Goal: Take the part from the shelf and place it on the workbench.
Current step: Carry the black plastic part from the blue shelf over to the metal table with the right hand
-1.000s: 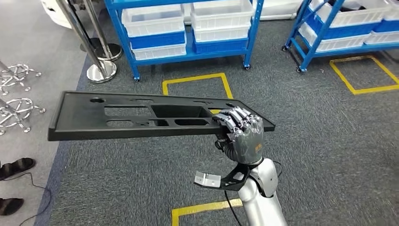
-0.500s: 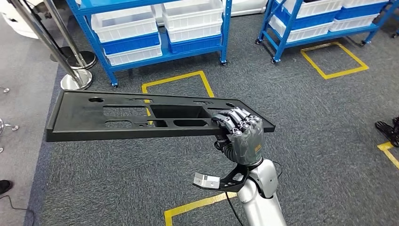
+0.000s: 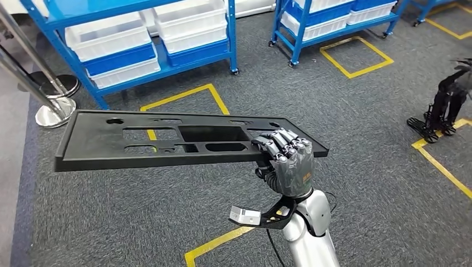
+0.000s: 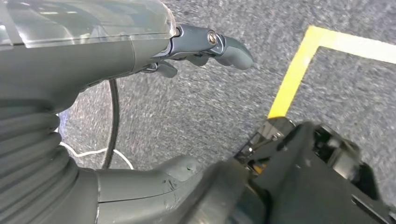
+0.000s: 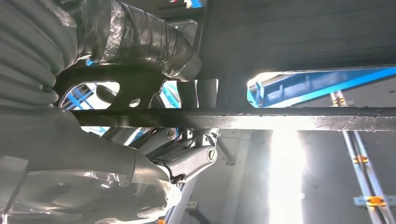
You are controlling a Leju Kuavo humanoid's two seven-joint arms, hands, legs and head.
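Observation:
The part (image 3: 167, 139) is a long flat black plastic panel with several cut-outs, held level above the grey carpet. My right hand (image 3: 286, 161) grips its right end, fingers curled over the top face. In the right wrist view the panel's edge (image 5: 299, 119) crosses the picture, with my right hand (image 5: 177, 158) wrapped around it. My left hand (image 4: 93, 56) hangs over the carpet with its fingers (image 4: 224, 46) apart and nothing in them.
A blue wheeled shelf (image 3: 228, 33) with white and blue bins stands behind the part, a second one (image 3: 295, 33) further right. Yellow tape squares (image 3: 183, 94) mark the carpet. A steel post base (image 3: 53, 114) is at the left, a black stand (image 3: 445, 108) at the right.
The whole picture has shifted: the shelves and floor marks slid left as the view turned right. The part stays level in my right hand, in the same grip.

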